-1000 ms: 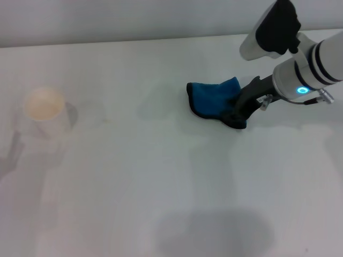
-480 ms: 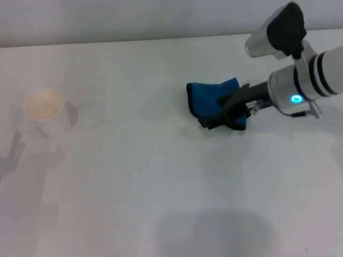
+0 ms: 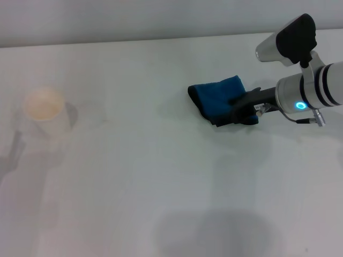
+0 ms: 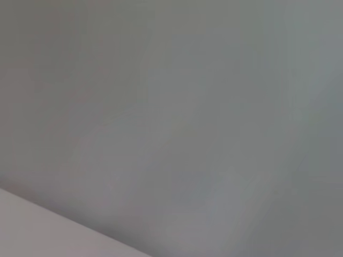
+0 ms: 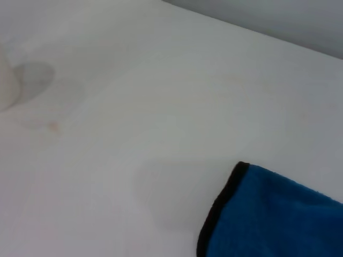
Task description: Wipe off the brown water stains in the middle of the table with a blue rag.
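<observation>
One blue rag (image 3: pixel 218 96) is under my open right gripper (image 3: pixel 239 111), lying on the table (image 3: pixel 161 176); no readable writing shows on the paper cup (image 3: pixel 45 110).

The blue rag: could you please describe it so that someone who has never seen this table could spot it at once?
On the white table, look to the robot's right of the middle, where the right gripper reaches in from the side. The blue rag is the crumpled cloth under it. It is the only bright-blue thing there, edged in black, unlike the pale paper cup far to the left.
</observation>
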Motion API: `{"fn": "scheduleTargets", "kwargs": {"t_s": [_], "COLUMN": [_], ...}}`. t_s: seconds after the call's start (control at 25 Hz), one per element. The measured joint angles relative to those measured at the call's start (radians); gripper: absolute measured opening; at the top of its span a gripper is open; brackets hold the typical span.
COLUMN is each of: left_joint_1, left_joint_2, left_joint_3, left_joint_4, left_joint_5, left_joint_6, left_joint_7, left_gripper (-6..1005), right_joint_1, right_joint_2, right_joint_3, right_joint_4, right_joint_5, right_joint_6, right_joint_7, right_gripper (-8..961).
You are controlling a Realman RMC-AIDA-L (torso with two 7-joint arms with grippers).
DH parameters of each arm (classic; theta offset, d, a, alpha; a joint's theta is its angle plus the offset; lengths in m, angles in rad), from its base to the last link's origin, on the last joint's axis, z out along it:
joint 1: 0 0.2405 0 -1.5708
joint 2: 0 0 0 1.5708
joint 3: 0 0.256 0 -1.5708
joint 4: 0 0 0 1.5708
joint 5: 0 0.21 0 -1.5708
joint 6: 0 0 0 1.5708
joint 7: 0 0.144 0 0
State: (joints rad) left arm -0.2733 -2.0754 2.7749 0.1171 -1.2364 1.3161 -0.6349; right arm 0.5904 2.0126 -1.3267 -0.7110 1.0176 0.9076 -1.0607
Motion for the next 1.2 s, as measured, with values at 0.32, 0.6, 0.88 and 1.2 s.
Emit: {"fn": "scheduleTargets", "kwargs": {"t_s": [0.32, 0.6, 0.88, 1.2], "left_joint_1": [0.005, 0.005, -0.001, -0.011], "left_joint_2": [0.001, 0.003, 0.003, 0.004], "left_joint_3": [0.002, 0.008, 0.011, 0.013], "left_joint_4": [-0.005, -0.005, -0.005, -0.007], "left_joint_5": [0.004, 0.007, 0.012, 0.065], "left_joint_6": [0.000, 0.000, 0.000, 0.000], "left_joint_7": [-0.007, -0.014, -0.029, -0.030], "left_gripper": [887, 887, 887, 887], "right_joint_1": [-0.006, -0.056, -0.152, -0.217], "right_joint_2": [-0.004, -0.004, -0.006, -0.003], "right_joint_3": [0.100, 0.342, 0.583, 0.830], "right_joint_4": [-0.010, -0.065, 0.079, 0.347], "right_joint_5": [-0.003, 0.097, 0.549, 0.807], "right_joint_6": [0.042, 0.215, 0.293, 0.253], "right_joint_7": [0.002, -0.082, -0.318, -0.635], "right_gripper": [875, 873, 872, 871]}}
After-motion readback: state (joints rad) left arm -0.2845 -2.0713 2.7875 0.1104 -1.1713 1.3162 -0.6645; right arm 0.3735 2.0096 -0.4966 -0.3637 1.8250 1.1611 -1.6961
